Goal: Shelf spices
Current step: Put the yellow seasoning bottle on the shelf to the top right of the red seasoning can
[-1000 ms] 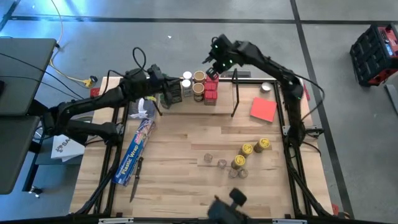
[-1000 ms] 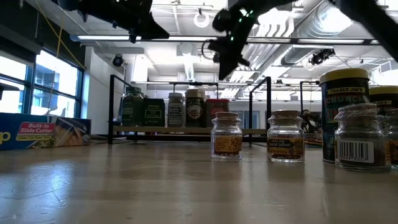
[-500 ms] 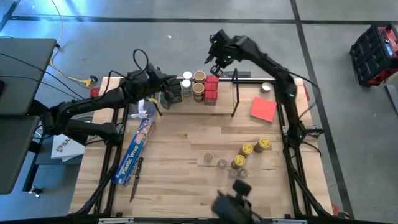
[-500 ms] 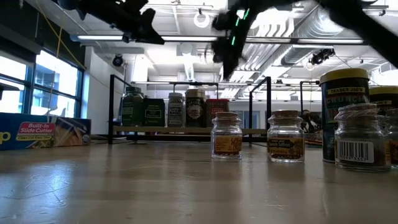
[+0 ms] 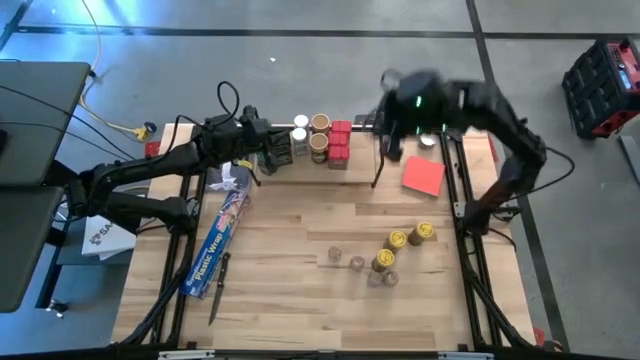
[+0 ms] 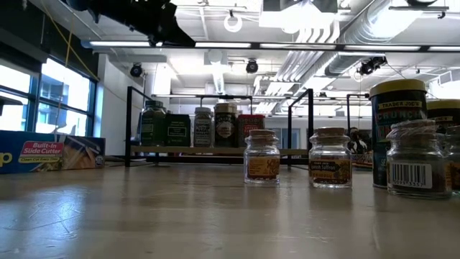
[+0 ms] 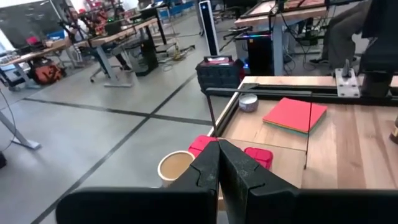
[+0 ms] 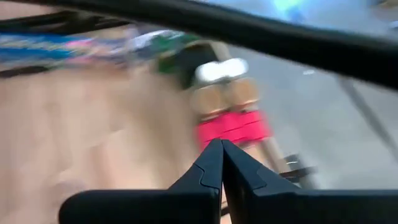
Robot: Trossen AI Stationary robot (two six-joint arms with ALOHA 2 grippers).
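Observation:
The shelf runs along the table's far edge and shows in the low view as a black wire frame with a board. Green jars, a white-lidded jar, tan-lidded jars and red tins fill all but its right end. Loose spices stand on the table near the right: yellow-lidded jars and tiny clear jars, also close in the low view. My left gripper hovers shut over the shelf's left end. My right gripper, blurred, hangs shut above the shelf's right half.
A long blue plastic-wrap box lies at the table's left. A flat red card and a small round tin sit at the far right. A tall dark jar stands close to the low camera.
My right gripper, shut throughout, has swung up and away from the red tins toward the table's right edge, fast enough to blur, and has left the low view. My left gripper has stayed over the shelf's left end. No jar has moved.

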